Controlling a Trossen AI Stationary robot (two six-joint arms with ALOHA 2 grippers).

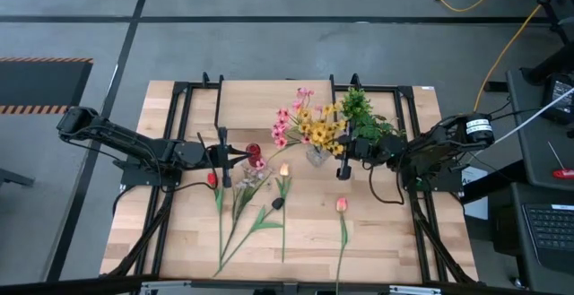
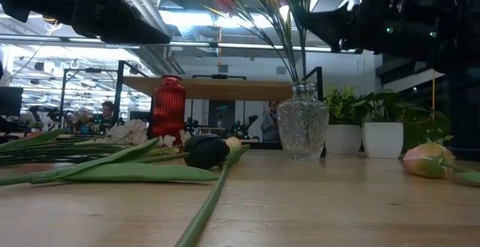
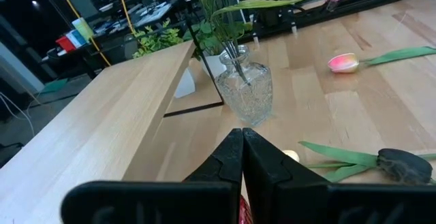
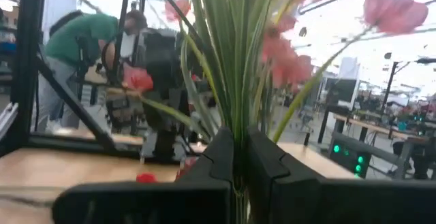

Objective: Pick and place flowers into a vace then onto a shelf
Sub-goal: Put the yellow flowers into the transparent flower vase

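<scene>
A bunch of flowers (image 1: 309, 125) with pink and yellow blooms stands with its stems in a clear glass vase (image 2: 303, 127) on the table. My right gripper (image 1: 328, 151) is level with the stems above the vase and shut on them. Loose flowers lie flat on the table: a peach tulip (image 1: 342, 204), a pale yellow one (image 1: 283, 169), a dark bloom (image 2: 205, 149), white blooms (image 1: 250, 177) and a red bloom (image 1: 213, 178). My left gripper (image 3: 242, 149) is shut in the air beside a red ribbed vase (image 2: 169, 106). The shelf (image 3: 129, 108) stands behind. My right gripper pinches the green stems (image 4: 238, 125) of the bunch between its two fingers, above the vase's mouth. It comes level from the table's right side, fingers across the upright stems. The stems' lower ends stay in the glass vase, which stands on the table.
Green leafy plants in white pots (image 2: 382, 138) stand at the far right, behind the glass vase. The shelf's board (image 2: 217, 88) on black legs spans the far side. Black frame rails (image 1: 170, 205) run along both table sides. People show in the room beyond.
</scene>
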